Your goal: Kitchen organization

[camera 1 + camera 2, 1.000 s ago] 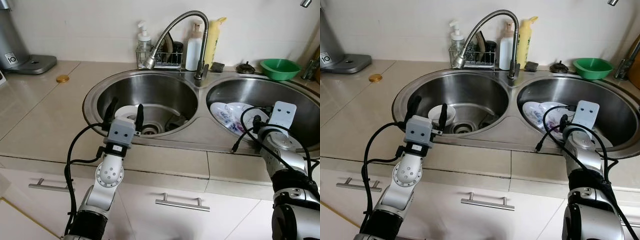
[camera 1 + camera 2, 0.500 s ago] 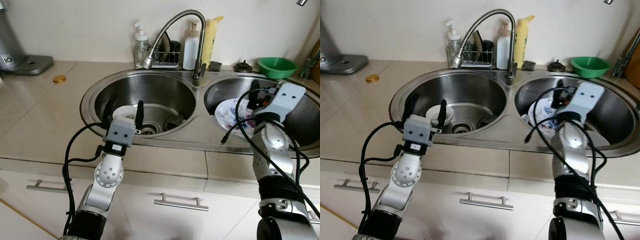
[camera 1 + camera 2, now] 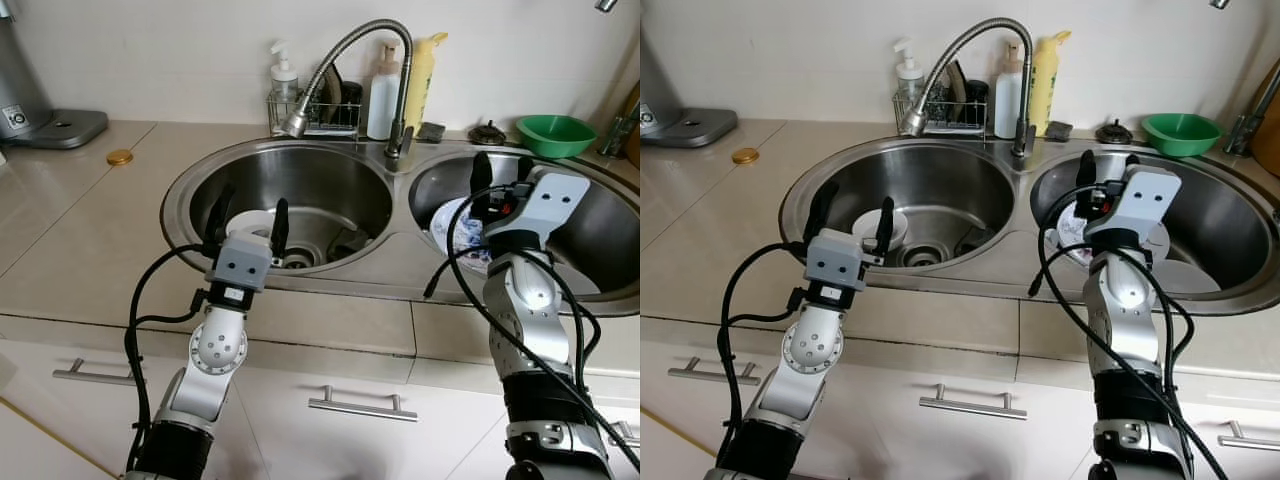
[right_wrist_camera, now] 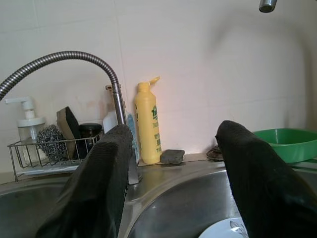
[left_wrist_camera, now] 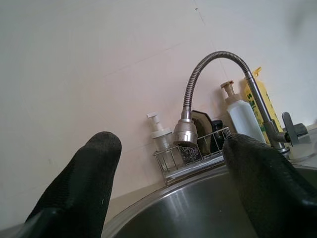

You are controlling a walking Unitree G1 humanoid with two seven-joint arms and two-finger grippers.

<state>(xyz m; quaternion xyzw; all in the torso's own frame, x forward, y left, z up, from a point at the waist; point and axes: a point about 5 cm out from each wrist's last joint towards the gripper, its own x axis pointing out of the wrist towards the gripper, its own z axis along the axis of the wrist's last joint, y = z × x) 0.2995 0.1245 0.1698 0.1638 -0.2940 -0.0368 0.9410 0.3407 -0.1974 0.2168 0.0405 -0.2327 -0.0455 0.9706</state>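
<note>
Patterned white plate [image 3: 462,232]: lying in right steel sink basin [image 3: 600,225].
Small white bowl [image 3: 252,223]: in left steel basin [image 3: 330,180].
Right gripper [image 3: 497,172]: fingers spread, empty, raised above plate, forearm upright.
Left gripper [image 3: 248,215]: fingers spread, empty, above bowl, arm angled upward.

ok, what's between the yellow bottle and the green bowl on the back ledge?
In the left eye view, two small things sit between the yellow bottle and the green bowl: a dark grey block, then a dark round sink stopper.
</note>
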